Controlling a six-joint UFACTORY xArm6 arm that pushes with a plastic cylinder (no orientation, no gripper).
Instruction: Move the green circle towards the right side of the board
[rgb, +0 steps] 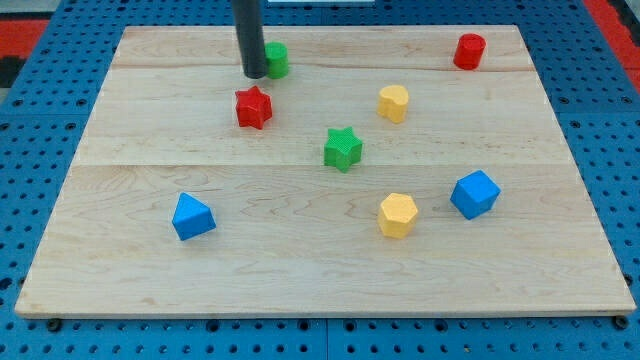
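A pale wooden board (330, 250) fills most of the view, made of planks whose seams and grain run from the view's left to the view's right. It lies on a blue table (30, 180) with a grid of small holes, and a red strip (20, 30) shows at both top corners.

The dark rod comes down from the view's top edge, and my tip (255, 75) rests on the board near its top edge, left of centre. The arm carries no claw, only this rod, so nothing opens or closes.

The green circle (277, 60) sits just to the right of my tip, touching or all but touching the rod, which hides its left edge. It stands upright with a round top face; being round, it shows no long axis and no facing direction that I can make out.

The other blocks:
- a blue cube-like block (474, 194) at lower right
- a blue wedge (192, 217) at lower left
- a yellow hexagon (397, 215) at the lower middle
- a green star (343, 148) near the centre
- a red star (253, 107) just below my tip
- a yellow heart (393, 103) right of the red star
- a red cylinder (469, 51) at upper right, well apart from the green circle
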